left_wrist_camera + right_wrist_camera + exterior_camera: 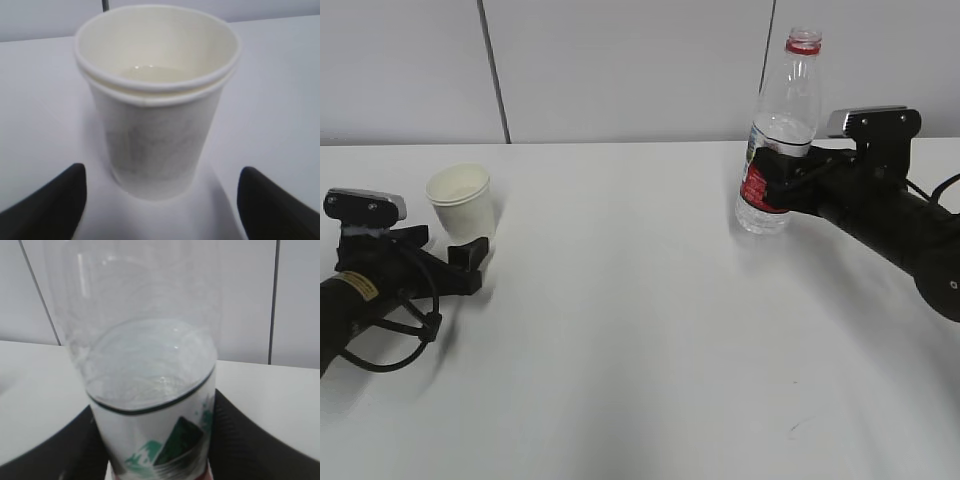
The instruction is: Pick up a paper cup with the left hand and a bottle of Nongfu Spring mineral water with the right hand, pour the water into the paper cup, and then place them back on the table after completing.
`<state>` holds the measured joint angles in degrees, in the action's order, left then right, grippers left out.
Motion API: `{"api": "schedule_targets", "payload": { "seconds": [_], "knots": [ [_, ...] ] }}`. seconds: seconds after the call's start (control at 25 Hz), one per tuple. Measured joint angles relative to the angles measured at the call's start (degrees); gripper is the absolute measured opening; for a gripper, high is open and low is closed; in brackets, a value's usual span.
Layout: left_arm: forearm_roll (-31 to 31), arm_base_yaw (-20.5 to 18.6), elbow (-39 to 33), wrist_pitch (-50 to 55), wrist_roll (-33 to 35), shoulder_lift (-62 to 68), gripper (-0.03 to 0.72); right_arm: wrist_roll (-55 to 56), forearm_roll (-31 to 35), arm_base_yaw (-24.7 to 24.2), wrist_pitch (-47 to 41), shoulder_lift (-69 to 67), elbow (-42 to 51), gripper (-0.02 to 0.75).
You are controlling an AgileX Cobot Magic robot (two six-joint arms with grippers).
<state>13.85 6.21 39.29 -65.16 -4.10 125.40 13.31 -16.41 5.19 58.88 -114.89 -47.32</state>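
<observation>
A white paper cup [460,198] stands upright on the table [630,320] at the left, with a little clear liquid in its bottom. In the left wrist view the cup [156,115] stands just ahead of my left gripper [162,172], whose black fingers [55,205] are spread wide and clear of it. My left gripper [470,260] is open. My right gripper [775,185] is shut on the uncapped Nongfu Spring bottle [782,110], upright at the back right, its base at the table. Water [150,365] fills it to above the label [165,440], between the right gripper [160,452] fingers.
A white panelled wall [620,60] runs behind the table's far edge. Bare white tabletop lies between the two arms and in front of them. Black cables [395,340] loop off the left arm near the left edge.
</observation>
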Motion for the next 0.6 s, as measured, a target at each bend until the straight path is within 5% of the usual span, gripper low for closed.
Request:
{"api": "schedule_targets", "payload": {
  "seconds": [0.6],
  "knots": [
    [-0.2, 0.0, -6.29, -0.15, 0.0, -6.76, 0.566, 0.02, 0.2, 0.0, 0.58, -4.37, 0.0, 0.395]
  ]
}}
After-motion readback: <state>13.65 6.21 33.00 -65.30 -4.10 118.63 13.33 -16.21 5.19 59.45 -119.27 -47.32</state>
